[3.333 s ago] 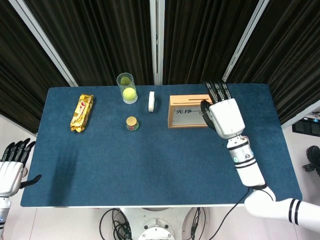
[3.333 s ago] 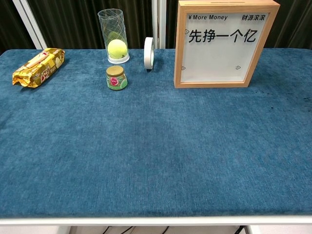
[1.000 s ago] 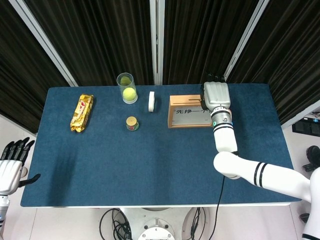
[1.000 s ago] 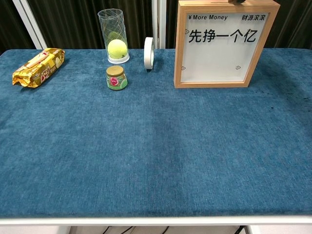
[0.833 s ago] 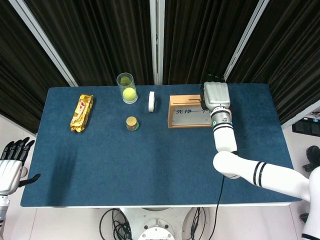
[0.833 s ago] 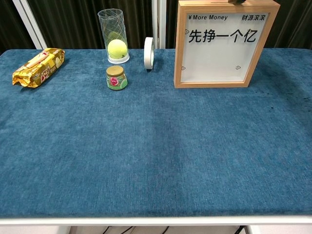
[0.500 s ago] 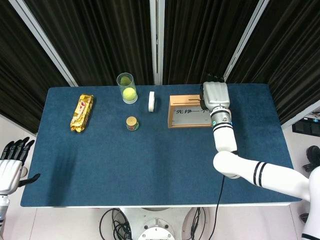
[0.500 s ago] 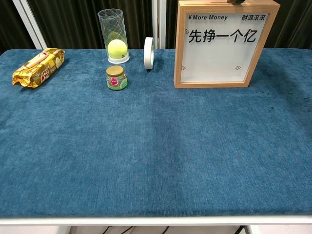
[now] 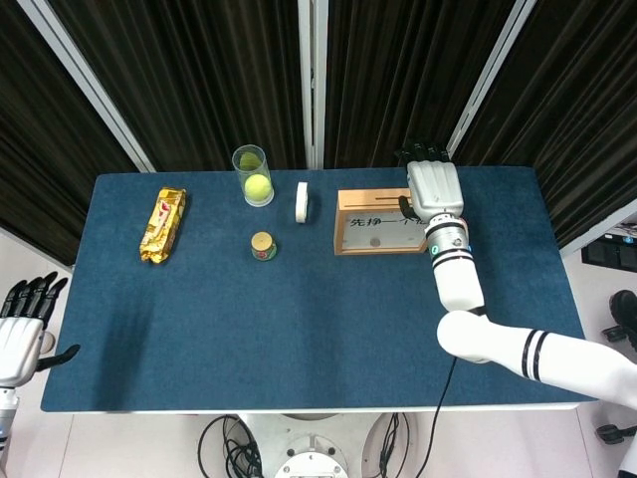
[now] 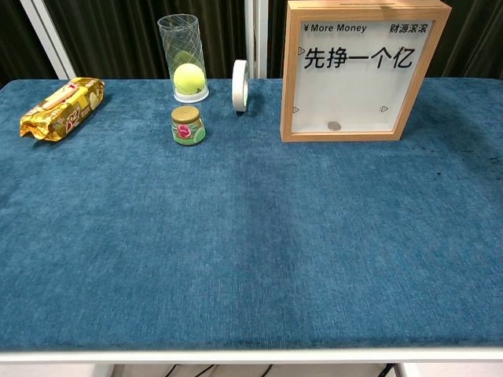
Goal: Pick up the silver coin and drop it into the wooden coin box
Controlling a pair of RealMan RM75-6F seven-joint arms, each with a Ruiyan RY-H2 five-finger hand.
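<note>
matt wooden coin box [image 10: 366, 71] frame

Upright at the far right of the blue cloth table [image 10: 251, 236], a square wooden-framed coin box [image 10: 363, 71] with a white front, a small silver coin [image 10: 335, 126] lying at the bottom inside, behind the pane, near the lower frame.

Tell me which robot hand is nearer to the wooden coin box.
The right robot hand: it is above the right end of the wooden coin box. The left robot hand is far away, off the table's front left corner.
</note>
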